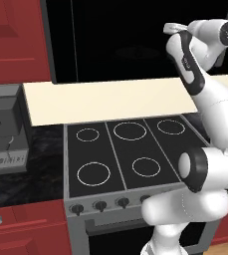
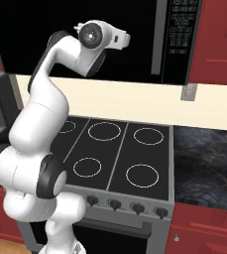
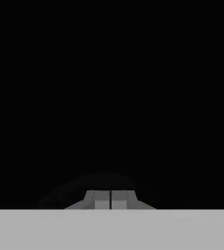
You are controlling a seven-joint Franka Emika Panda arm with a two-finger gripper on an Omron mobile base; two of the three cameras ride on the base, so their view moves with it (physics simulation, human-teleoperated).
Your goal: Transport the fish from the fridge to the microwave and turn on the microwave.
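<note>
The microwave (image 1: 130,40) is the wide glossy black box hanging above the stove. Its grey vertical handle (image 2: 157,39) and button panel (image 2: 182,30) sit at its right side. The door looks closed. My arm reaches up, with the white hand (image 2: 119,37) held close in front of the black door, left of the handle. In the hand view my gripper (image 3: 110,200) is shut, its two tips pressed together with nothing between them, facing the black surface. The fish and the fridge are out of view.
A black stovetop (image 1: 125,149) with several ring burners lies below, with knobs (image 1: 100,205) along its front. A cream wall strip (image 1: 110,99) runs under the microwave. Red cabinets (image 1: 16,40) flank it. A grey appliance (image 1: 3,129) stands left; dark marble counter (image 2: 204,163) lies right.
</note>
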